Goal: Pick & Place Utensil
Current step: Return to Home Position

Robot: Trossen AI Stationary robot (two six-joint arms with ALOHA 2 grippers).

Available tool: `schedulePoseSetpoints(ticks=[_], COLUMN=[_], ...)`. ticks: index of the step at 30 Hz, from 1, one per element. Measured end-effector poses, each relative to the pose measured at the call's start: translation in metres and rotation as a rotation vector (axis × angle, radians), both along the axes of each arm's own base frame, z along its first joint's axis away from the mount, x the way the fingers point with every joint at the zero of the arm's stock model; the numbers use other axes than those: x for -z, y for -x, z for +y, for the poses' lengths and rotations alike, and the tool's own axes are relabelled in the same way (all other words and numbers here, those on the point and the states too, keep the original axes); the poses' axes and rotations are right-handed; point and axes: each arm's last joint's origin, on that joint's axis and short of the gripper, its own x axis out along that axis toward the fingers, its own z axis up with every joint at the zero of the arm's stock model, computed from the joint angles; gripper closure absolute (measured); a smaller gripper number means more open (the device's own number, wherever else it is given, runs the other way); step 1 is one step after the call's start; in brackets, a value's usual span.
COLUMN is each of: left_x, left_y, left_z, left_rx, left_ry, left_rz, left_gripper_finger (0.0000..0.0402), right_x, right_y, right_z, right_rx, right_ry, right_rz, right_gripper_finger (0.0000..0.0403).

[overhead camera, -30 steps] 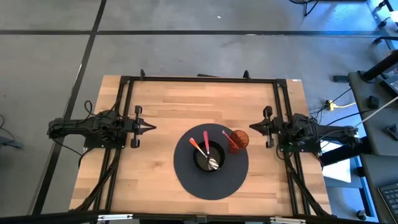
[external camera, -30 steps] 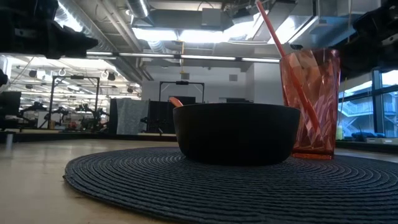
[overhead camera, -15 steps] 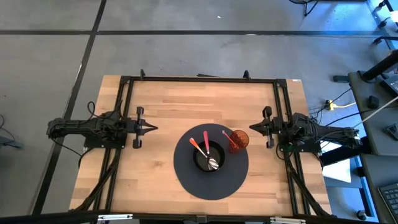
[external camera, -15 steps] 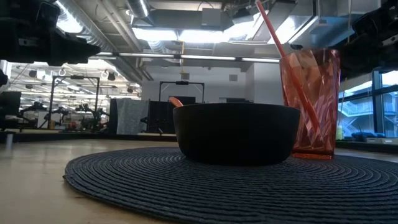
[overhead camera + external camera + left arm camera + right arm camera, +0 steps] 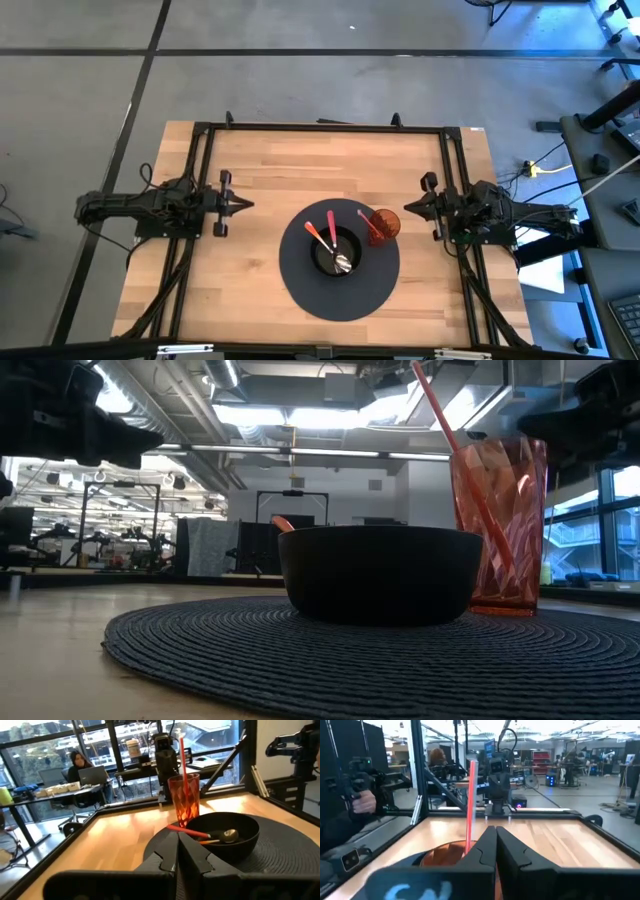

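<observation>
Nearest the low camera lay the rim of the round dark placemat [image 5: 300,650] on the wooden table [image 5: 270,160]. The black bowl [image 5: 380,575] stood on the mat, a little off its centre. Inside the bowl rested an orange-handled utensil [image 5: 318,238] and a pink-handled utensil [image 5: 332,228]. Their handles leaned over the far rim and a metal head lay in the bottom; which was fork and which was spoon could not be told from above. Just beside the bowl, on its right and slightly farther back, the red tumbler [image 5: 500,525] stood upright at the mat's edge. A long red handle [image 5: 440,415] slanted out of it. About level with the tumbler, the left gripper [image 5: 245,205] hung over bare wood well to the left of the mat, its fingers pressed together into a point and holding nothing. The right gripper [image 5: 408,204] was near the tumbler's right side, apart from it, its fingers likewise pressed together and empty. Beyond the table, a person [image 5: 80,762] sat at a desk with a laptop.
</observation>
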Motion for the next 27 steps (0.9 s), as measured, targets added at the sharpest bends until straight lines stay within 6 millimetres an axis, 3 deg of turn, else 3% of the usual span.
schedulePoseSetpoints(ticks=[13, 27], left_x=[0.003, 0.006], left_y=[-0.001, -0.002], left_z=[0.009, 0.012], left_rx=[-0.113, -0.140], left_ry=[0.029, 0.021], left_rz=[0.035, 0.069], left_gripper_finger=[0.0398, 0.0398], right_x=[0.008, 0.007], right_y=[-0.001, -0.001], right_z=[-0.003, -0.003], right_rx=[0.107, 0.110], right_ry=[0.006, 0.009], right_rz=[0.078, 0.074], right_gripper_finger=[0.0400, 0.0400])
